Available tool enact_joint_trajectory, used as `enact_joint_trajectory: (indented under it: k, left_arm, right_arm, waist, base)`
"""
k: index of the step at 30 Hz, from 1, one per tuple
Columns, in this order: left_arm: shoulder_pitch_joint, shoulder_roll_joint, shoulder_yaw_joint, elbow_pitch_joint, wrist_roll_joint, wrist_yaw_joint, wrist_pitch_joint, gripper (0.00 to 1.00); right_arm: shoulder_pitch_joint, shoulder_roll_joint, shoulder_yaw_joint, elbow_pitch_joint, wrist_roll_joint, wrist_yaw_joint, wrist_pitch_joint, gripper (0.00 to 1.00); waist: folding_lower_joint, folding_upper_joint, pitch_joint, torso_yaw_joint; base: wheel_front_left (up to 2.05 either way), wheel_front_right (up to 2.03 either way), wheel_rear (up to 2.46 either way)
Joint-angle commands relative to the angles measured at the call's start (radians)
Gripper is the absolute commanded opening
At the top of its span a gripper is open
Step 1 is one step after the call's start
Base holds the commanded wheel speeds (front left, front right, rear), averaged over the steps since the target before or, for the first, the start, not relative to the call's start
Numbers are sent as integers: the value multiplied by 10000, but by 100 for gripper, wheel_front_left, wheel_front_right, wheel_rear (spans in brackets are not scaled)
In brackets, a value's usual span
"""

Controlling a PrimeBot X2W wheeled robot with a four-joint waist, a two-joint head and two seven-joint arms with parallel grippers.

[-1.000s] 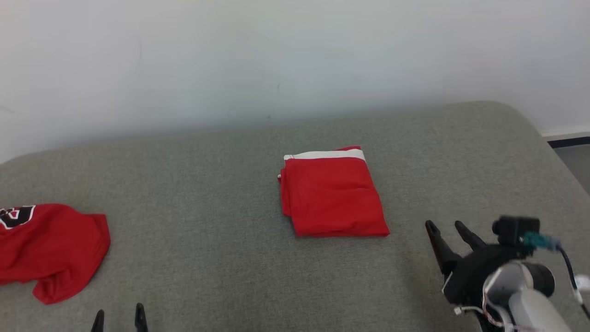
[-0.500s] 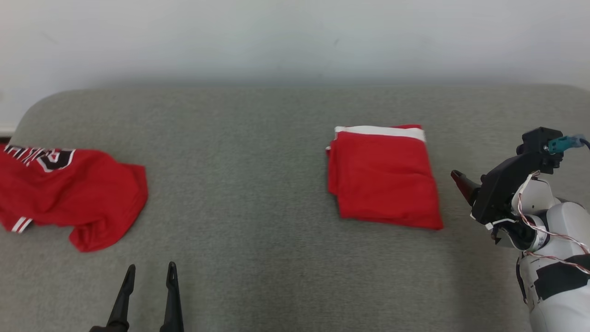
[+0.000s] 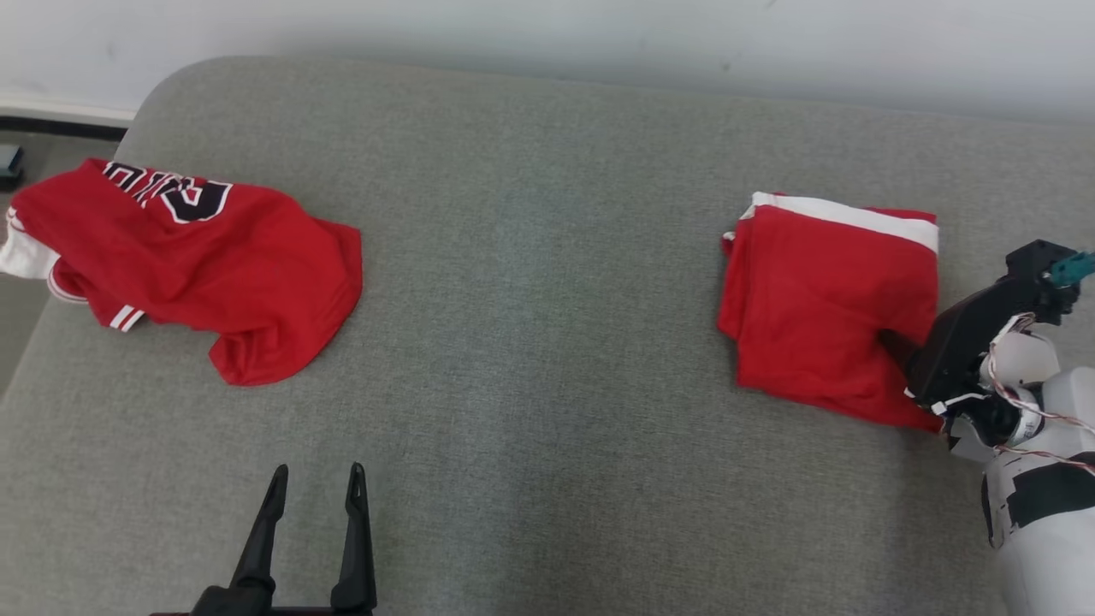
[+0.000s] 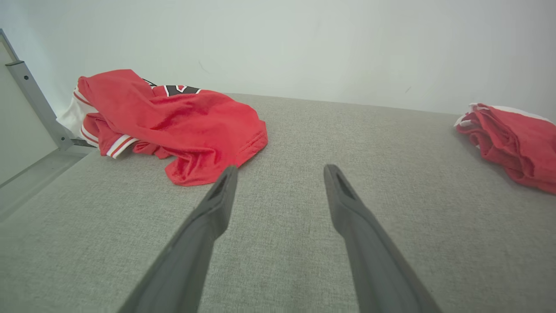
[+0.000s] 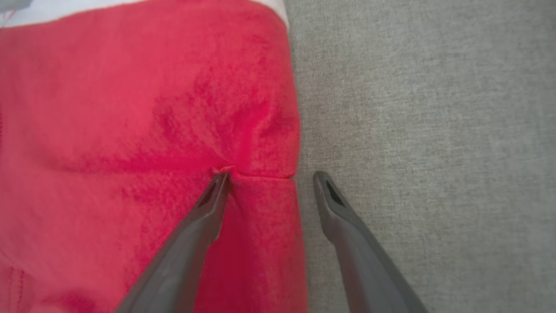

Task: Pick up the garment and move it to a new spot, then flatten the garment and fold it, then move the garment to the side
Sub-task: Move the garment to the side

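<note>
A folded red garment [image 3: 821, 299] with a white band lies at the right of the grey cushion [image 3: 547, 342]. My right gripper [image 3: 894, 342] is open at the garment's near right edge. In the right wrist view the gripper [image 5: 269, 176] straddles that edge: one fingertip [image 5: 219, 180] touches the red cloth [image 5: 130, 130], the other is over bare cushion. A crumpled red jersey [image 3: 197, 248] with black-and-white lettering lies at the far left, also seen as the jersey [image 4: 173, 117] in the left wrist view. My left gripper [image 3: 315, 479] is open and empty over the cushion's front, its gripper [image 4: 280, 171] pointing between the two clothes.
A pale wall [image 3: 599, 34] runs along the back of the cushion. The cushion's rounded left edge drops to the floor [image 3: 34, 154], where a small dark object [image 3: 8, 164] sits. A metal frame [image 4: 34, 100] stands at the left beyond the jersey. The folded garment [image 4: 512, 139] lies at the right.
The head camera has swung left, shifting the whole picture right. My right gripper has moved from beside the folded garment onto its near right edge. The left gripper shows further into view.
</note>
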Motion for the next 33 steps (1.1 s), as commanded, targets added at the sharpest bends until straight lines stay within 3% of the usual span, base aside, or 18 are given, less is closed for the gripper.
enact_joint_trajectory:
  k: [1,3,4,6,7,15,23,33]
  left_arm:
    - [-43,-13,-84,-30,-34,71,-33,100]
    - [-60,-11,-175,-23,-60,87,-33,100]
    - [-87,-13,-203,-13,-61,109,-33,100]
    - [-164,-11,-216,-17,-80,150,-33,100]
    - [-195,-13,-204,-27,-74,150,-33,100]
    - [-401,-10,-257,-160,35,25,-33,100]
    - [-821,-7,-310,-640,542,-220,-33,100]
    - [-1426,304,-621,-1174,1120,-639,-33,100]
  right_arm:
    - [-16,96,-198,254,-192,-20,38,100]
    - [-4,151,-424,478,-382,-20,137,100]
    - [-28,208,-484,584,-483,-20,211,74]
    - [-78,349,-508,682,-640,-20,275,12]
    - [-111,385,-463,689,-712,-20,303,0]
    - [-324,-43,-30,388,-901,-34,307,0]
    - [-666,-351,1055,-166,-461,-22,163,0]
    - [-1024,-1279,3404,-510,-8,-22,-879,0]
  waist:
    - [-2,-2,296,302]
    - [-2,-2,350,305]
    - [-2,-2,373,284]
    - [-2,-2,422,184]
    - [-2,-2,432,109]
    - [-2,-2,385,-907]
    - [-2,-2,758,-2681]
    - [-2,-2,1667,-4797]
  base:
    - [0,0,0]
    - [0,0,0]
    - [0,0,0]
    - [0,0,0]
    - [0,0,0]
    - [0,0,0]
    - [0,0,0]
    - [0,0,0]
